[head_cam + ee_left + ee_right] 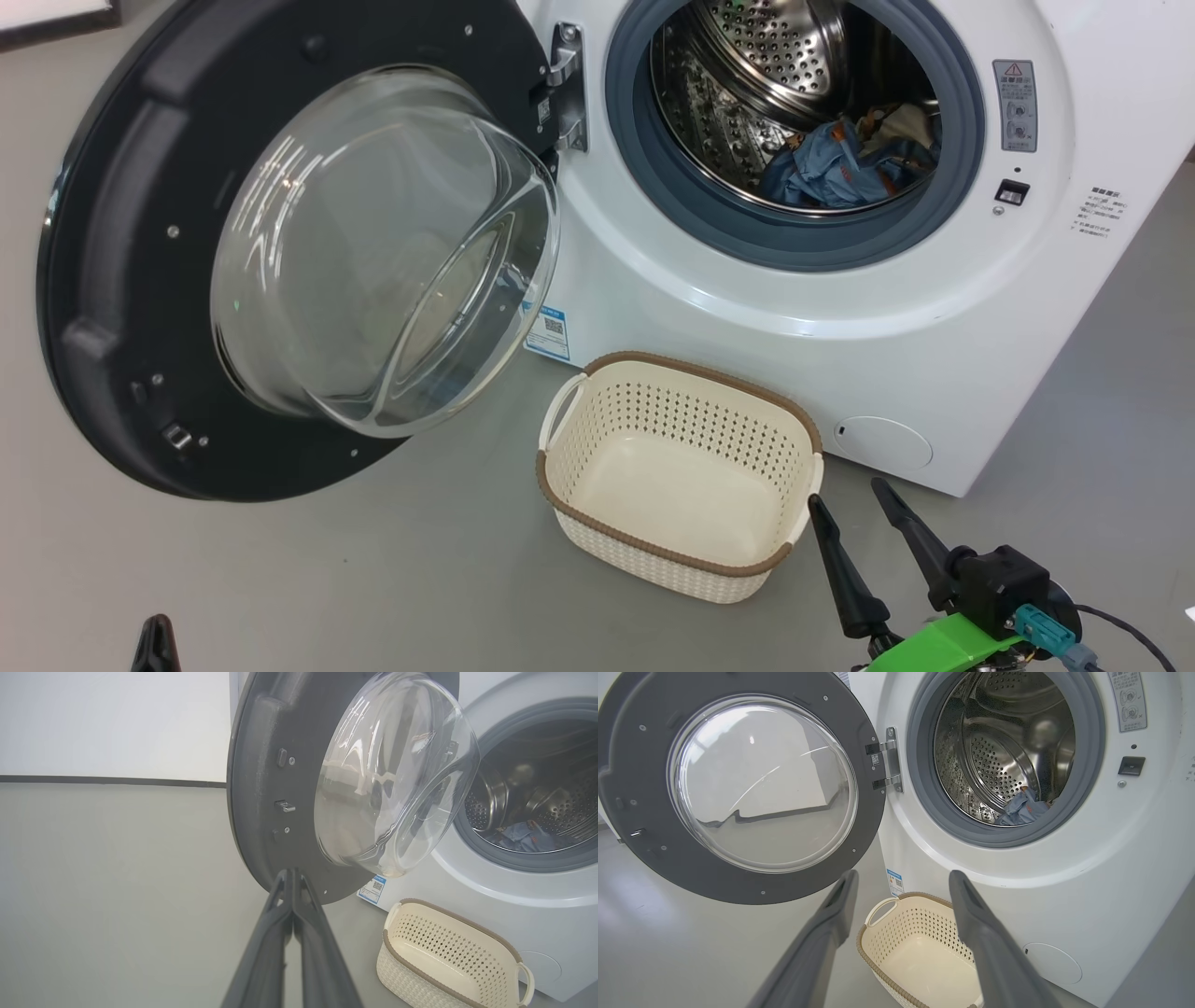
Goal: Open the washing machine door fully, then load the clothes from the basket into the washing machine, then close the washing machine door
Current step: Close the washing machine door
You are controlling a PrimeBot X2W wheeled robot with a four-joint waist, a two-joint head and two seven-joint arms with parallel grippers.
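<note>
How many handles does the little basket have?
2. One handle is on the end of the basket nearest the washing machine door; the other handle is on the opposite end.

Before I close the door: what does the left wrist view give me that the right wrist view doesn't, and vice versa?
Left wrist view: the left gripper, fingers shut together, pointing toward the lower rim of the washing machine door, which is seen obliquely from its side. Right wrist view: the right gripper, fingers open, plus the door hinge and the lock slot on the washing machine. Both: door open, the basket empty, the clothes in the drum.
</note>
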